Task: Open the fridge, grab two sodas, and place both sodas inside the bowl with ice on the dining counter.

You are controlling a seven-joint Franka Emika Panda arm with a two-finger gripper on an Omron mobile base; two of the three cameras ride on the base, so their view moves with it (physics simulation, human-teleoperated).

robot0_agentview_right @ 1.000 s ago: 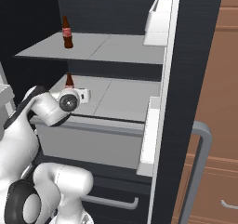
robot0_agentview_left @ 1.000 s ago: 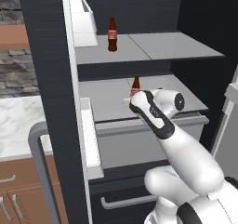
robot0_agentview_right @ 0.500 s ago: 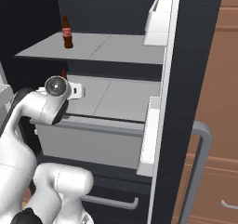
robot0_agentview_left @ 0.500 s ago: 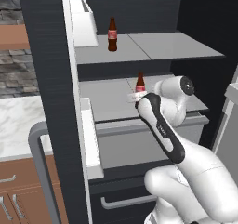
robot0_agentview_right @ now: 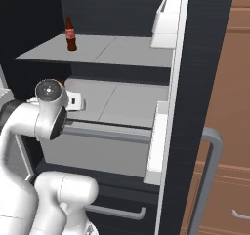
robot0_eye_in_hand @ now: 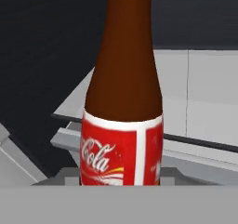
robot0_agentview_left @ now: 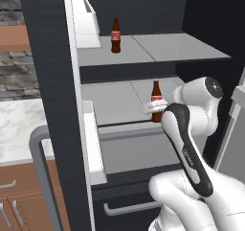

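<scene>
The black fridge stands open, its grey shelves bare apart from the sodas. One soda, dark brown with a red label, stands upright on the upper shelf. A second soda is upright just over the front of the lower shelf, with my gripper shut on its labelled body. In the right base view my arm hides most of that bottle. The bowl with ice and the dining counter are out of view.
The open fridge door carries white bins and a long grey handle. A grey drawer front lies under the lower shelf. Marble-topped brown cabinets flank the fridge, with a brown cabinet on the other side.
The gripper has carried the lower soda to the right and nearer the shelf's front edge. My wrist has swung up and to the right. The upper soda has stayed put.
</scene>
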